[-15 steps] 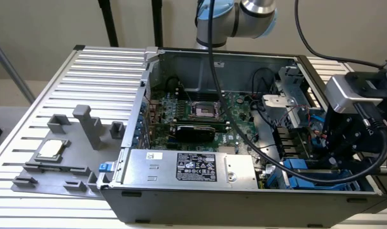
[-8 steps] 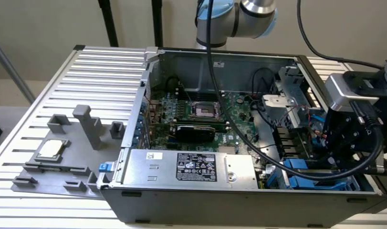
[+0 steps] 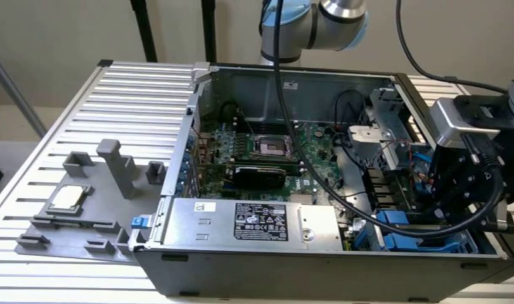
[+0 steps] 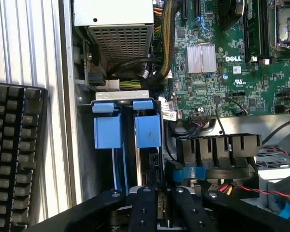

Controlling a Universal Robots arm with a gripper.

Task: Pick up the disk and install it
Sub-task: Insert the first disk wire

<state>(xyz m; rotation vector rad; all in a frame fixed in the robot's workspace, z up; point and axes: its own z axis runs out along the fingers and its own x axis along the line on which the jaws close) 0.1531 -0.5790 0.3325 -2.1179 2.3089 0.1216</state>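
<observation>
**Disk at the drive bay**

The tool [image 4: 157,205] pinches the disk [image 4: 152,166], held on edge between its fingers [image 4: 144,208]. The disk sits low in the computer case [image 3: 239,269], just beside the blue drive carriers [image 4: 125,128], near the power supply [image 3: 252,221].

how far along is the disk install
Done: pickup looks finished. The gripper is down inside the case at the drive bay, closed on what looks like the disk, held edge-on.
In hand: the disk stands in the bay beside another blue carrier.
Left: seating and release. Whether it is fully home cannot be told.
</observation>
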